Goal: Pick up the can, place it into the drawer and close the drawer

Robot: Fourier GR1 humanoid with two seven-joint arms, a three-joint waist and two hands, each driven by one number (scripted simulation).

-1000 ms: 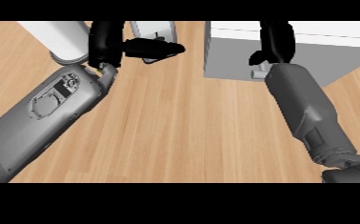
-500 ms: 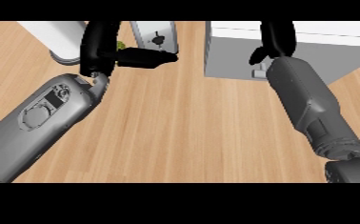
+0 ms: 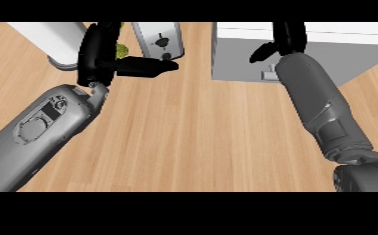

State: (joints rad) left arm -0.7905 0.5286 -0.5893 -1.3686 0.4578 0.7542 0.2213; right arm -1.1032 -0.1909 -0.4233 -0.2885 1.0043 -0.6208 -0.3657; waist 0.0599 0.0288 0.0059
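Note:
Only a small yellow-green piece of the can shows, tucked against my left hand at the upper left. That hand is open beside it, with black fingers stretched out to the right just below it. The white drawer unit stands at the upper right, with a small handle on its grey front. My right hand hangs over the unit's top, fingers relaxed and thumb sticking out to the left, holding nothing. How far the drawer stands out cannot be seen.
A grey toaster-like appliance stands at the back, just right of my left hand. A white rounded container sits at the far upper left. Wooden counter spreads between my two forearms.
My left hand and forearm have swung left and a little toward me, and the yellow-green can has come into view beside the hand. The right arm has barely moved.

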